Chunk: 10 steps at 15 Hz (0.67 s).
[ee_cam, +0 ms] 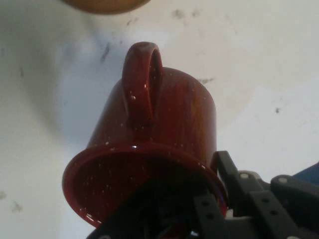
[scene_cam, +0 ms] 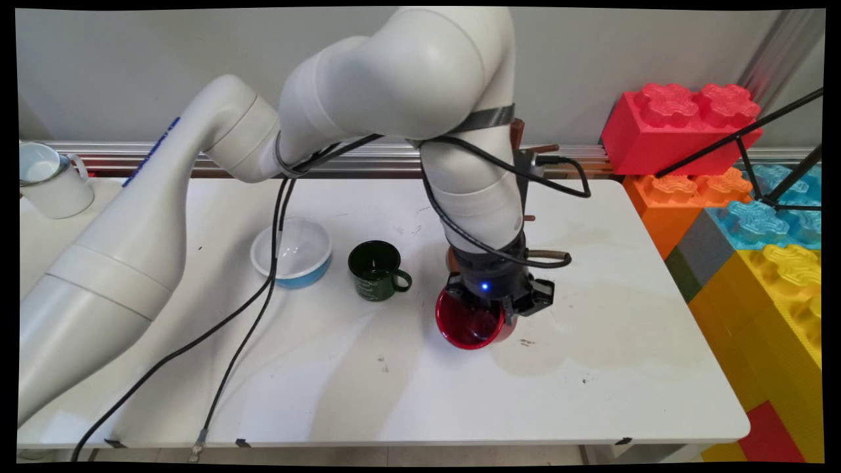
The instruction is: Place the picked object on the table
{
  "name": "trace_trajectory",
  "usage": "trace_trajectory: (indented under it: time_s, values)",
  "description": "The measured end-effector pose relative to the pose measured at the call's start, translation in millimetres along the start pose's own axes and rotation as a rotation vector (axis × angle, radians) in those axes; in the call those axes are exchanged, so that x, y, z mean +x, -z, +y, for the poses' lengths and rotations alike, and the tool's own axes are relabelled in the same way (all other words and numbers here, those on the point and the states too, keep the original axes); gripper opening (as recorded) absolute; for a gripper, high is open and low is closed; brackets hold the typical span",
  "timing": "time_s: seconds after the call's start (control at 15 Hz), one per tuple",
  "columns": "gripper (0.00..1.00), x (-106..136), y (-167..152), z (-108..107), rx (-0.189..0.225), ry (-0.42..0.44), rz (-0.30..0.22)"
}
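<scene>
Clamping is being applied by the gripper [scene_cam: 502,316] [ee_cam: 209,191] to the rim of the red mug [scene_cam: 468,325] [ee_cam: 164,129]: one finger is being seen inside the mouth, the other [ee_cam: 225,167] outside the wall, so the jaws are being judged as closed on the rim with only the wall thickness between them.

The mug is being held tipped well over. Its mouth is facing the main camera, and its handle [ee_cam: 142,79] is showing on the upper side in the hand view. Whether its lower side is touching the table [scene_cam: 591,368] or being held just clear cannot be told.

Judgement on the step: a thin rim pinch on a tipped enamel mug is being treated as slip-prone. The squeeze is best being held firm and wrist moves slow, since the body is hanging off to one side of the fingers and could pivot.

Outward: an orange-brown object [scene_cam: 452,257] [ee_cam: 104,4] is being mostly hidden just behind the wrist, too little showing to name it. A dark green mug [scene_cam: 376,269] is standing upright near the red one on the picture's left, a white bowl with a blue band [scene_cam: 292,253] beyond it, and a white mug [scene_cam: 49,180] well apart at the far left. Big toy blocks [scene_cam: 683,125] are stacked off the table's right edge.
</scene>
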<state>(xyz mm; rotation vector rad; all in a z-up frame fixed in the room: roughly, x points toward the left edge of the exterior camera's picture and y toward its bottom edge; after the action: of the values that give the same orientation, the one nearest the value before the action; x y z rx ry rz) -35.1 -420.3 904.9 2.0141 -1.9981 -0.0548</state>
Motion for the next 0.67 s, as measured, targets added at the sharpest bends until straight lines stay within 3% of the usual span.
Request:
trace_trajectory:
  time_s: [0.67]
  values:
    - [0.0,14.6,-31.6,9.0,0.142,-0.058,-0.145]
